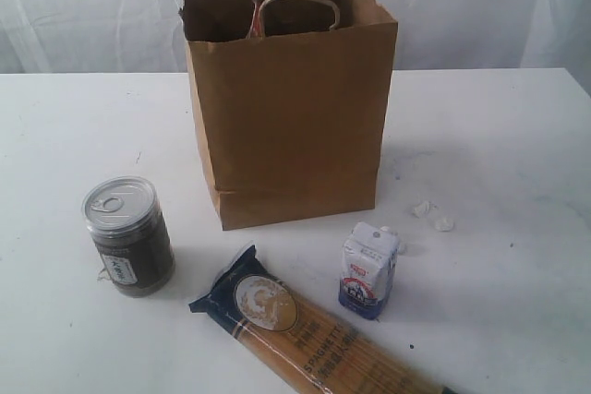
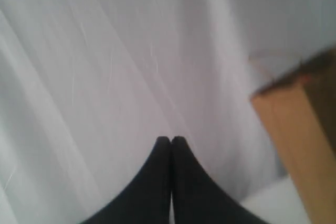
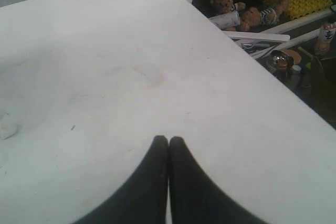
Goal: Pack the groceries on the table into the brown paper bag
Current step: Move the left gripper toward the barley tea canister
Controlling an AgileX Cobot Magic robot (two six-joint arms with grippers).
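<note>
Tabletop, white and faintly specked, fills the scene. The brown paper bag stands upright on it at the far centre with its mouth open and one twisted loop handle folded down inside. A reddish sliver shows at the rim beside that handle, too little to identify. Near the bag's front the long spaghetti packet lies flat and angled, its dark blue end toward the bag and its length running to the near right, where the picture's edge cuts it off. The word "SPAGHETTI" reads along its side. At the near left the silver-topped can stands upright, its dark body carrying a small label whose print is too small to read. Just right of the packet the small white-blue carton stands upright, with blue and red printing that cannot be made out. Two white crumpled scraps lie to the right of the bag's base. The left gripper is clenched on nothing, raised before a white curtain with the bag's corner to one side. The right gripper is likewise clenched and empty above bare tabletop.
</note>
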